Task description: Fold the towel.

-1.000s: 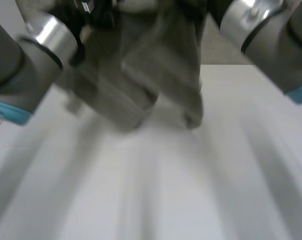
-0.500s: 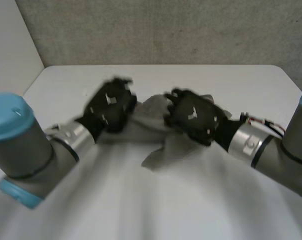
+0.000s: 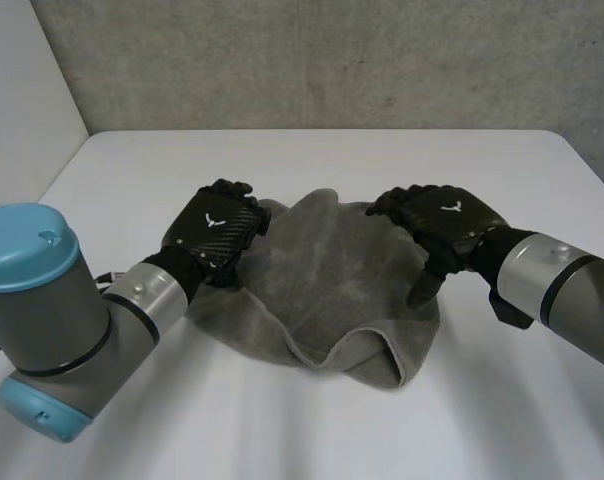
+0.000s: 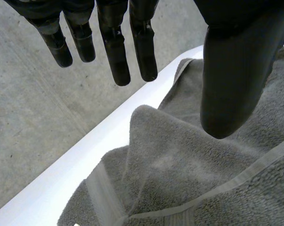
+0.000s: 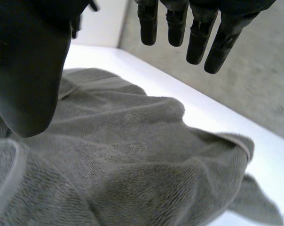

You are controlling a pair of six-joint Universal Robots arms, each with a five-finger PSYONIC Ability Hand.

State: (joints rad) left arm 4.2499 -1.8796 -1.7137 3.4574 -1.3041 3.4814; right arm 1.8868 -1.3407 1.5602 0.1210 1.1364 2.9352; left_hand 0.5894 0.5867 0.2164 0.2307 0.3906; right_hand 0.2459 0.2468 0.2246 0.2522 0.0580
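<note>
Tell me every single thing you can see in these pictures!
Towel: one, grey, crumpled in a heap in the middle of the table, between the two hands.
Table: one, white, under the towel.
Wall: one, grey, behind the table.
Left arm: one, grey with light-blue caps, at the table's left.
Right arm: one, grey, at the table's right.
Left hand: one, black, at the towel's left edge, fingers straight, holding nothing.
Right hand: one, black, at the towel's right edge, fingers straight, holding nothing.
</note>
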